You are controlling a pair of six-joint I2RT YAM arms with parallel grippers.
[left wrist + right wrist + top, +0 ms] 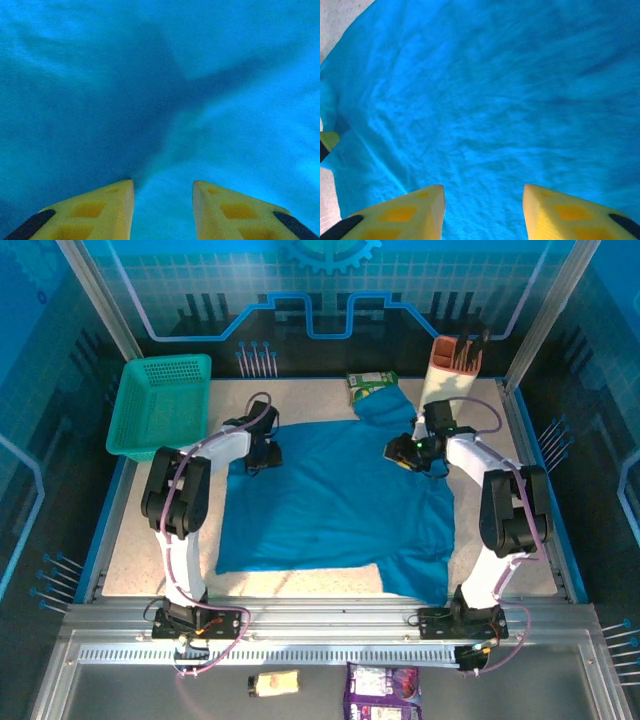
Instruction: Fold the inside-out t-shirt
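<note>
The inside-out t-shirt [340,500] lies spread flat over the middle of the table, plain medium blue, with one sleeve reaching up toward the back [385,405]. My left gripper [262,455] hovers at the shirt's upper left edge. In the left wrist view its yellow fingers [107,207] stand apart over the blue cloth [165,90], nothing between them. My right gripper [402,452] is over the shirt's upper right part. Its fingers [560,210] are also spread wide above the wrinkled cloth [490,100], holding nothing.
A teal mesh basket [163,405] stands at the back left. A green snack packet [372,383] and a tan holder [455,365] sit at the back edge. A purple packet [383,692] and a small tan one [274,682] lie below the front rail.
</note>
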